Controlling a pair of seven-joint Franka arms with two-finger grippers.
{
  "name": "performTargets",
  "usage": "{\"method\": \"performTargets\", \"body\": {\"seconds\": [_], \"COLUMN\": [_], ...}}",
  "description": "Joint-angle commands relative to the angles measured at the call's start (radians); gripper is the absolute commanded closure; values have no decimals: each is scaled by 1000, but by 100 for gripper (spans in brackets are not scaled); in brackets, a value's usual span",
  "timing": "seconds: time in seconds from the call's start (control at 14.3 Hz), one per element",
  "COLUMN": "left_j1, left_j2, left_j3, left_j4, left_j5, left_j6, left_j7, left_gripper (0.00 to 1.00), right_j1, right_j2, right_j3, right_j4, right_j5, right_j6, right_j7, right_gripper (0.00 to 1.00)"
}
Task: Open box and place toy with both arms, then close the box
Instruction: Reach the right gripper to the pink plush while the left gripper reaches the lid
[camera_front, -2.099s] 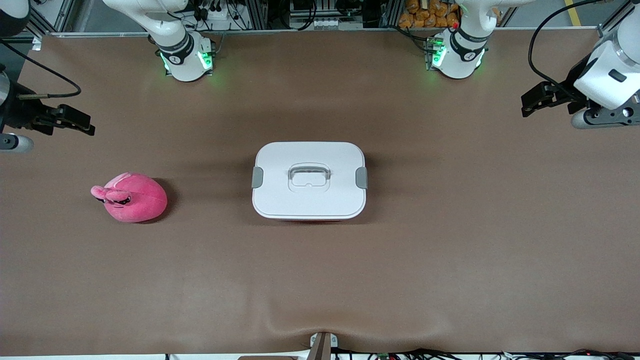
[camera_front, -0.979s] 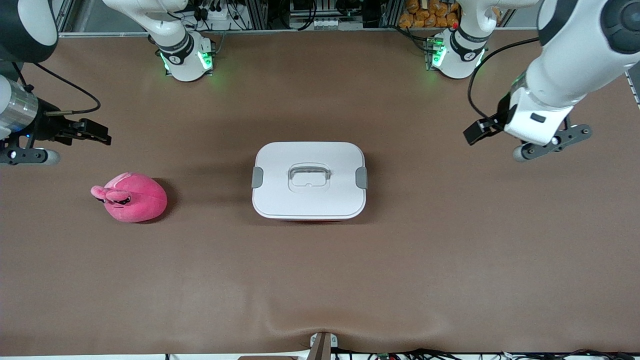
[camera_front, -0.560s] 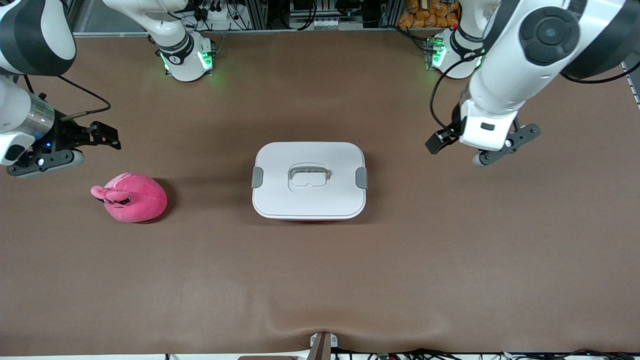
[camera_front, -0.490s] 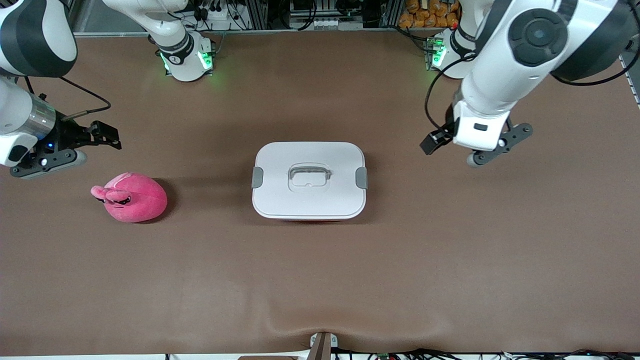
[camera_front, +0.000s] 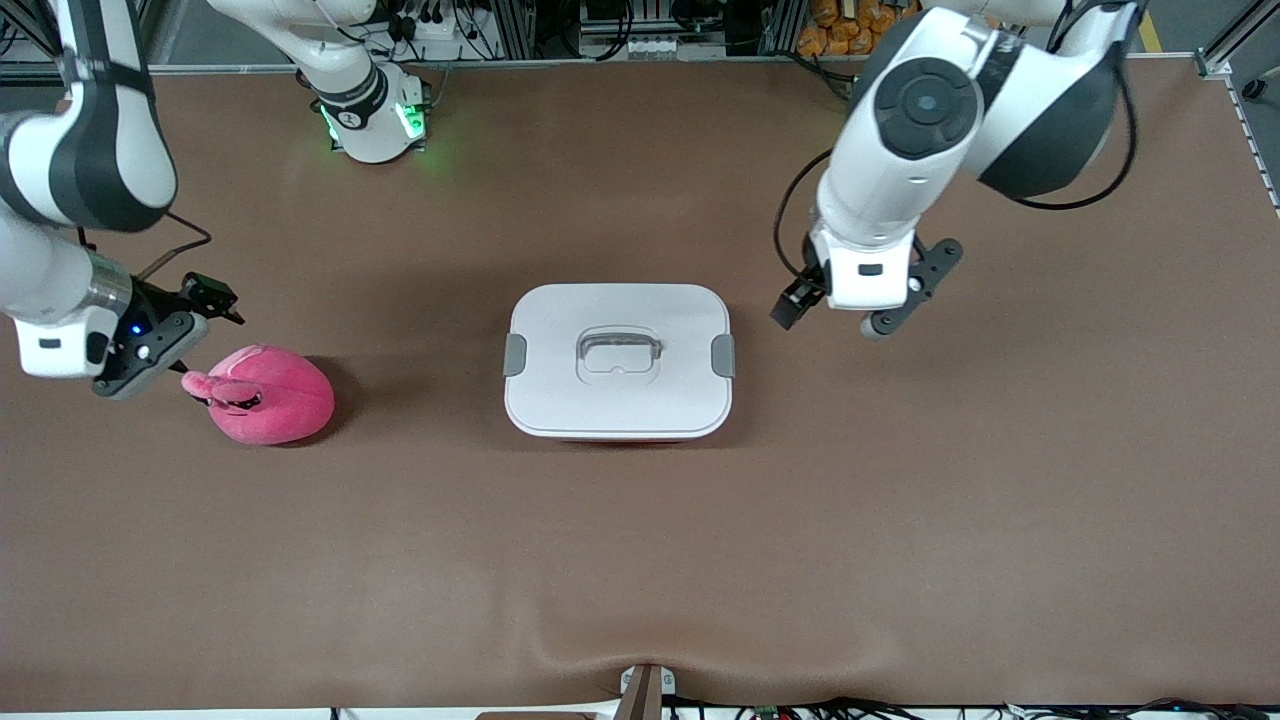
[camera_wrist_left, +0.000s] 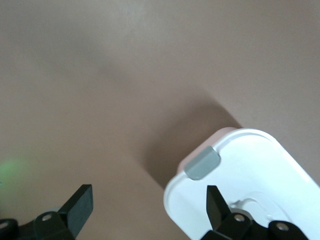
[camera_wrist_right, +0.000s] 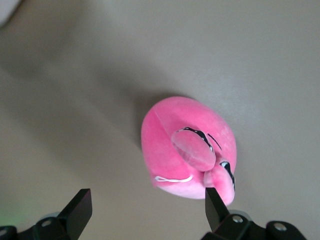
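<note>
Lidded storage box (camera_front: 618, 362): mid-desk (camera_front: 900, 520), both grey clips latched, contents hidden. Pink plush toy (camera_front: 262, 394): toward the right arm's end. Left tool (camera_wrist_left: 145, 205) wide over desk beside box; right tool (camera_wrist_right: 147, 207) wide above toy.

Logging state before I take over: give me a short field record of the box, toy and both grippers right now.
box: mid-table, lid on
clips: both grey, one at each end; clip toward the left arm's end
toy: on the table, toward the right arm's end, outside the box
left gripper: open, empty, over the table beside the box's clip end
right gripper: open, empty, over the table beside the toy
table: brown
</note>
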Motion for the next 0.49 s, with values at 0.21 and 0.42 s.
{"method": "performTargets", "body": {"seconds": [0.21, 0.42], "left_j1": [-83, -115], "left_j2": [76, 101], "left_j3": [5, 5], "left_j4": [20, 20], "left_j5": [12, 11], "left_j6": [95, 132], "left_j7": [-288, -408], "left_gripper": [0, 0], "right_j1": [-16, -26], "right_j2": [104, 145], "right_j3": [10, 11], "right_j4": [1, -2], "right_j5": [-3, -3], "right_j6": [155, 177], "right_j7": [-378, -461], "right_gripper": [0, 0]}}
